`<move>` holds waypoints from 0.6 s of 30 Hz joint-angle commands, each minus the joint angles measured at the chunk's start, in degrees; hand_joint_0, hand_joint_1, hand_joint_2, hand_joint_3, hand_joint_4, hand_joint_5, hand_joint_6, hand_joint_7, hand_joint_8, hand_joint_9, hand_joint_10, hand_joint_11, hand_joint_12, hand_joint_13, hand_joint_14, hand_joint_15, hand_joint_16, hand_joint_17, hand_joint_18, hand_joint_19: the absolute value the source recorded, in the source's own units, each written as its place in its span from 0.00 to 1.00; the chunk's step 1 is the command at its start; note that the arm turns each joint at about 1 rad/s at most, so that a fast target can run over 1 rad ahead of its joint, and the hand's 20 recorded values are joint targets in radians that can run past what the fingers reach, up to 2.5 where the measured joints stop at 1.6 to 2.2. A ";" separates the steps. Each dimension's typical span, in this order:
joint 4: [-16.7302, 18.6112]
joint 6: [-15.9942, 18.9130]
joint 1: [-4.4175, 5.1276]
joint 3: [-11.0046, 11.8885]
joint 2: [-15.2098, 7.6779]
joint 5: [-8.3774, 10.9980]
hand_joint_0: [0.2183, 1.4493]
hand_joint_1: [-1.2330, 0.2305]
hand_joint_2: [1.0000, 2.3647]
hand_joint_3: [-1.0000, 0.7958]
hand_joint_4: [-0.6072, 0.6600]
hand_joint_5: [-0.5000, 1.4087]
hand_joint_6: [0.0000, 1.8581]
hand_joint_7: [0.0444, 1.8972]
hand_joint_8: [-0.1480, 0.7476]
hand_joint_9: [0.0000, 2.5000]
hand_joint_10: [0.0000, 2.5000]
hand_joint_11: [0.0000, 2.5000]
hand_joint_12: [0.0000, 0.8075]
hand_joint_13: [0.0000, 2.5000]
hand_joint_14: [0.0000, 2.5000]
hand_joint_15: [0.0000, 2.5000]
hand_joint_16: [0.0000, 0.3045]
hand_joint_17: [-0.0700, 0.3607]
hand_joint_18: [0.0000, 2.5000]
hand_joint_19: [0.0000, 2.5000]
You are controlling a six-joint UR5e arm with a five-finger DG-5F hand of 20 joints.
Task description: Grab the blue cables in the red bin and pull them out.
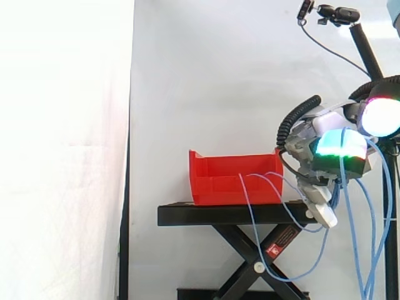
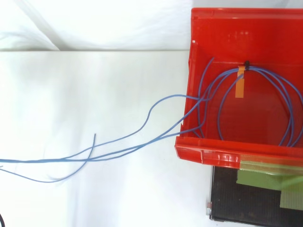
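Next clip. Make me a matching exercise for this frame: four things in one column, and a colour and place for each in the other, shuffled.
Things:
1 bin
2 stand
3 cables
4 tape

Colour and place:
A orange, on the coil inside the bin
B red, on top of the stand
C black, under the bin
D blue, trailing out over the bin's wall

Pairs: 1-B, 2-C, 3-D, 4-A.

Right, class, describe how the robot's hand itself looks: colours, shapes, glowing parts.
The hand has a chunky grey and black body with white finger segments. Its fingertips are thick glowing pads: one green-cyan, another white with a magenta rim.
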 commanded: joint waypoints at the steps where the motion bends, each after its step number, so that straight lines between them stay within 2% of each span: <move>1: 0.00 0.00 0.03 0.00 0.04 0.01 0.51 0.09 0.00 0.00 0.71 0.52 0.47 0.16 0.44 0.27 0.01 0.27 0.40 0.28 0.01 0.19 0.14 0.38 0.22 0.23; 11: 0.00 0.00 0.03 0.00 -0.05 0.01 0.46 0.11 0.00 0.00 0.72 0.54 0.45 0.17 0.45 0.28 0.01 0.27 0.41 0.29 0.01 0.19 0.14 0.39 0.22 0.24; 18: 0.00 0.00 0.03 0.00 -0.05 -0.08 0.46 0.11 0.00 0.00 0.73 0.55 0.55 0.13 0.46 0.30 0.01 0.28 0.41 0.29 0.01 0.19 0.14 0.39 0.22 0.24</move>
